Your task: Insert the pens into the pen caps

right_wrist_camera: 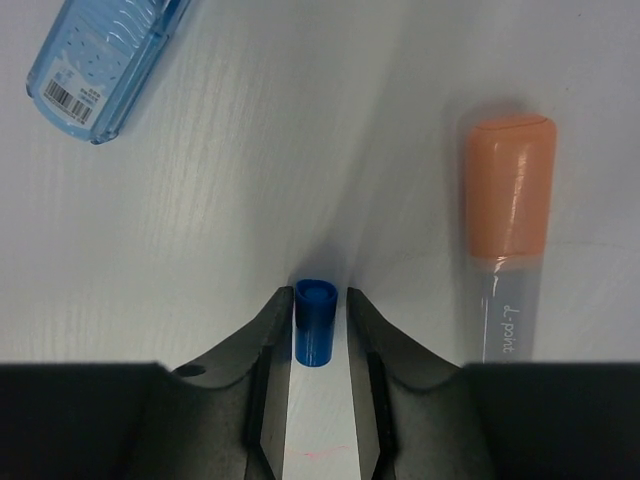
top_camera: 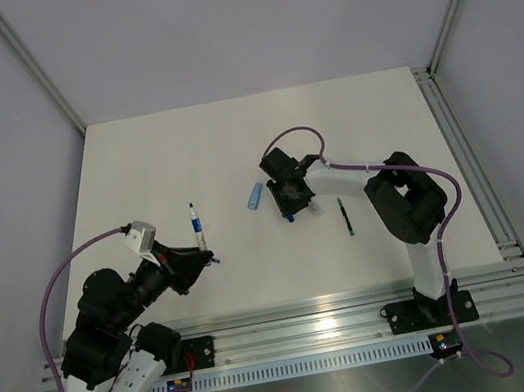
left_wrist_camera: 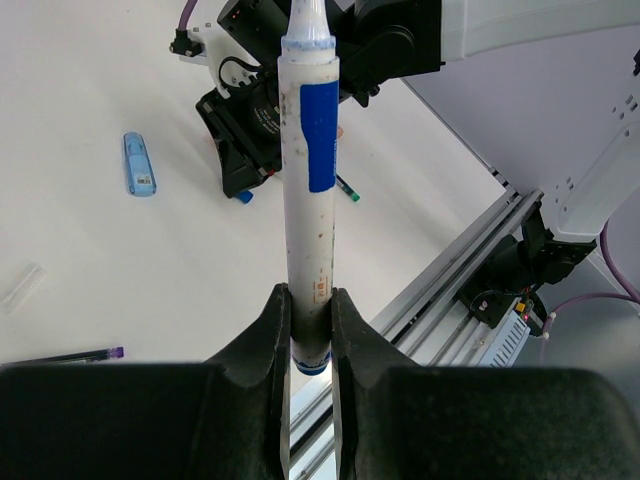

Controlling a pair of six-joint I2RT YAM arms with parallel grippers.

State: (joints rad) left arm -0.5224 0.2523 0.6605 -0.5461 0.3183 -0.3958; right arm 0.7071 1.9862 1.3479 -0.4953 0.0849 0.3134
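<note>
Left wrist view: white pen [left_wrist_camera: 306,200] is clamped in the closed left gripper [left_wrist_camera: 310,302]; blue cap [right_wrist_camera: 314,335] is bracketed, ungripped, by the half-open right gripper [right_wrist_camera: 319,300].

A white table [top_camera: 183,149] spreads under and ahead of the left fingers [left_wrist_camera: 268,340]. An aluminium rail [left_wrist_camera: 450,285] runs to their right. Pale grey walls [top_camera: 241,17] stand beyond, with metal posts [top_camera: 31,66] in the corners. The light is soft and even.
</note>
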